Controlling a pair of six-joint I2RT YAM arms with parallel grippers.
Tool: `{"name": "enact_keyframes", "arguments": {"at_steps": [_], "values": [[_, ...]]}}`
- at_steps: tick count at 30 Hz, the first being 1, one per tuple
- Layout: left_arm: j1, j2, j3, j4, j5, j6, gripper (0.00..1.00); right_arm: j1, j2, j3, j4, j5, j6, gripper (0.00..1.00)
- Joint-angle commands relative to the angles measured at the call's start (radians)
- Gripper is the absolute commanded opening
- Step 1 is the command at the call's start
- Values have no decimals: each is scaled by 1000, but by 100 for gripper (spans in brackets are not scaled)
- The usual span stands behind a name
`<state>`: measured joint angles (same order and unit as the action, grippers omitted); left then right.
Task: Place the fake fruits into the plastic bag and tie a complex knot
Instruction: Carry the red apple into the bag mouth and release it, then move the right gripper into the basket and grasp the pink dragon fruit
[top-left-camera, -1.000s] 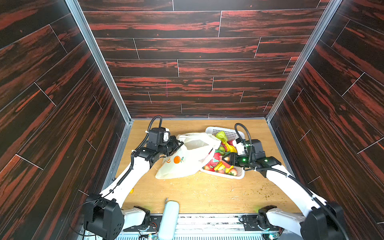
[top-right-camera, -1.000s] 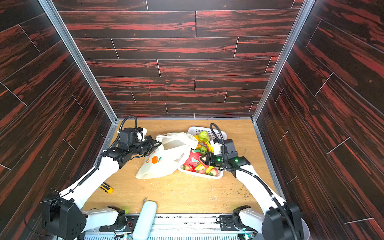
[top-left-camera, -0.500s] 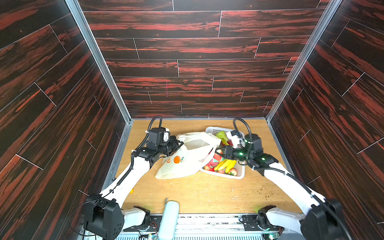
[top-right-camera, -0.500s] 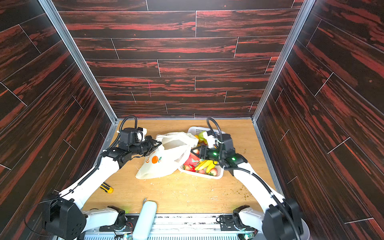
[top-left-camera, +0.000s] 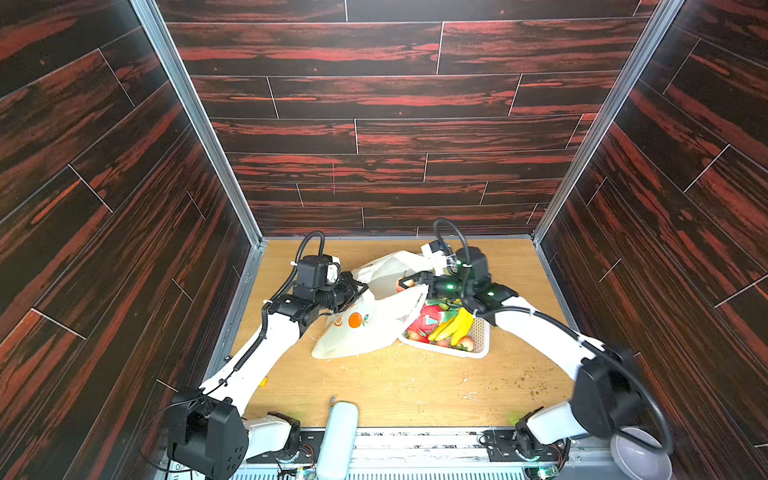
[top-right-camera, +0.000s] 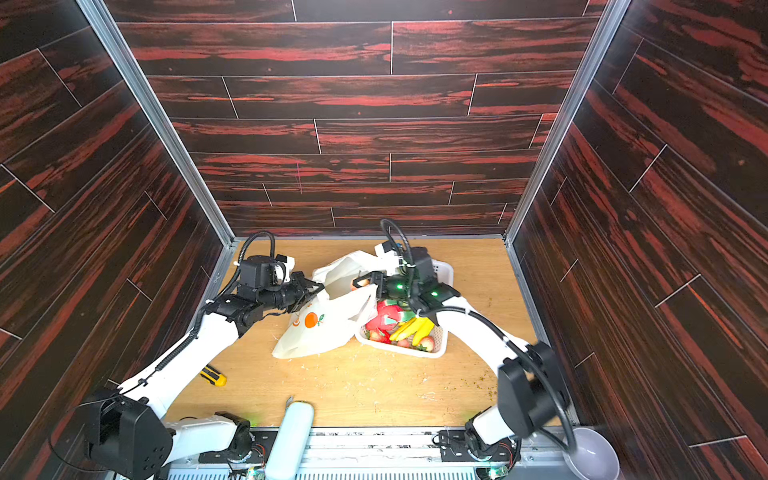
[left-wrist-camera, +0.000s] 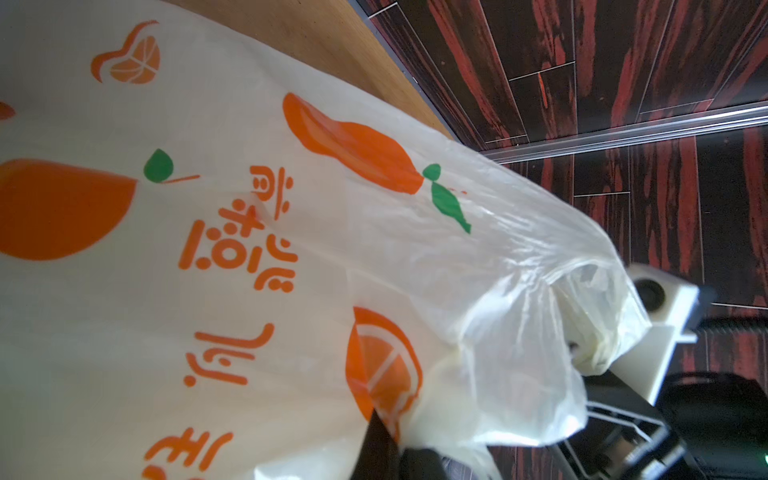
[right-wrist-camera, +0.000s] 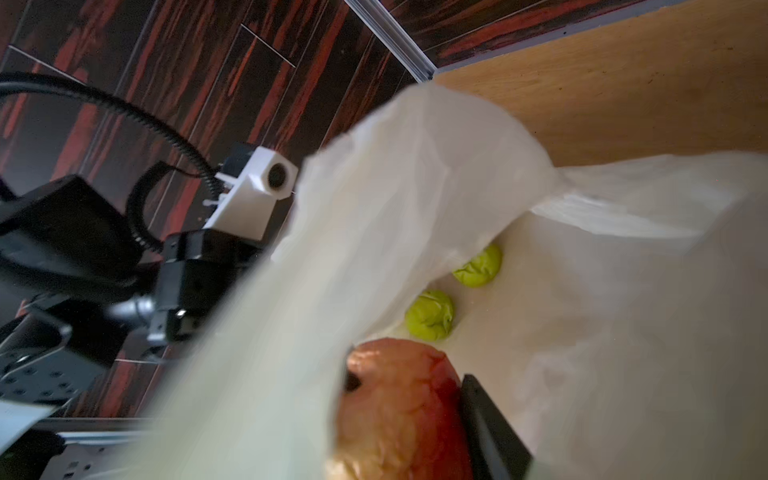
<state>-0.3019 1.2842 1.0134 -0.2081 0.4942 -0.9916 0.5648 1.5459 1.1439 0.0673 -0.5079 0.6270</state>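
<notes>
The plastic bag (top-left-camera: 365, 328) lies on its side, its mouth lifted by the left gripper (top-left-camera: 358, 291), which is clamped fully on the bag's rim. A reddish apple (right-wrist-camera: 399, 407) is pinched in the half-spread jaws of the right gripper (top-left-camera: 406, 283), just at the bag's mouth. Two green fruits (right-wrist-camera: 430, 314) are seen deeper inside the bag; a banana bunch (top-left-camera: 453, 326) lies in the white basket (top-left-camera: 482, 332) against the bag. The apple is best carried well past the rim before release, with the rim held taut and high.
</notes>
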Motion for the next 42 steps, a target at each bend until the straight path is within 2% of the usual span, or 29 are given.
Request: {"name": "enact_keyframes", "arguments": {"at_steps": [1, 7, 12, 35, 42], "values": [[5, -2, -1, 21, 11, 6, 0, 15, 69, 44, 26, 11, -6, 38], [5, 0, -4, 22, 3, -3, 0, 15, 99, 56, 6, 6, -16, 61], [5, 4, -2, 26, 5, -5, 0, 15, 83, 54, -24, 29, -38, 72], [4, 6, 0, 18, 1, -2, 0, 14, -38, 3, -88, 87, -77, 73], [4, 4, -7, 18, -4, -2, 0, -15, -138, -54, -151, 124, -97, 82]]}}
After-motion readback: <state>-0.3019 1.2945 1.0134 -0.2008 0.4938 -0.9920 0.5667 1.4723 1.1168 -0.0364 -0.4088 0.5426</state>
